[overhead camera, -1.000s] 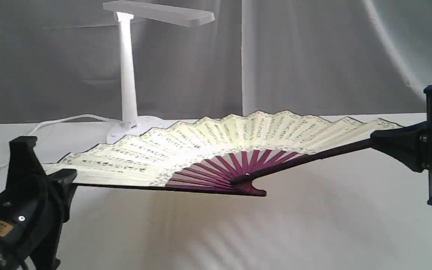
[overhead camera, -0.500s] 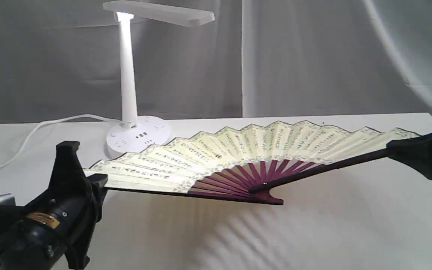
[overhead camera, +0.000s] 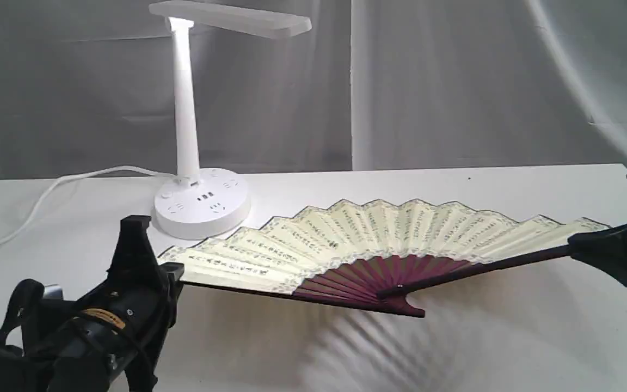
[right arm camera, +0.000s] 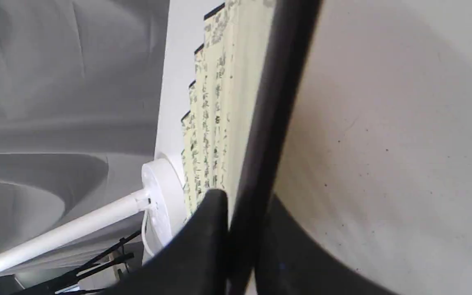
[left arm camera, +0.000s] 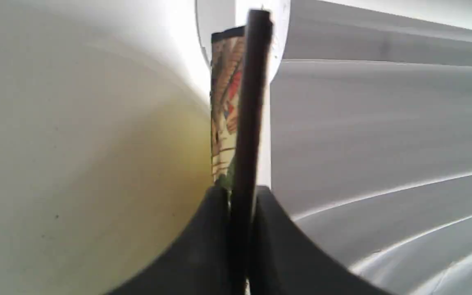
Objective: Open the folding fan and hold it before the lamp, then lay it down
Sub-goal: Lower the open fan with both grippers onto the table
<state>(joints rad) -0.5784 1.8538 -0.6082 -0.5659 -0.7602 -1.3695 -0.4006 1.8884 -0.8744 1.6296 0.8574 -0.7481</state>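
Observation:
The folding fan (overhead camera: 379, 234) is spread wide, cream pleats with black calligraphy and maroon ribs, held low and nearly flat over the white table (overhead camera: 455, 348). My left gripper (overhead camera: 174, 272) is shut on its left guard, and the dark guard (left arm camera: 248, 123) shows clamped between the black fingers. My right gripper (overhead camera: 580, 249) is shut on the right guard (right arm camera: 268, 123), next to the pleats (right arm camera: 215, 102). The white lamp (overhead camera: 188, 109) stands lit behind the fan's left half, its round base (overhead camera: 202, 204) in full view; it also shows in the right wrist view as the lamp (right arm camera: 96, 221).
The lamp's white cord (overhead camera: 47, 190) trails left across the table. Grey curtains (overhead camera: 455, 81) hang behind. The fan's shadow (overhead camera: 379, 348) lies on the table below its pivot.
Both grippers have carried the open fan down and to the right, toward the table. The lamp's base, earlier partly hidden behind the fan, now shows fully.

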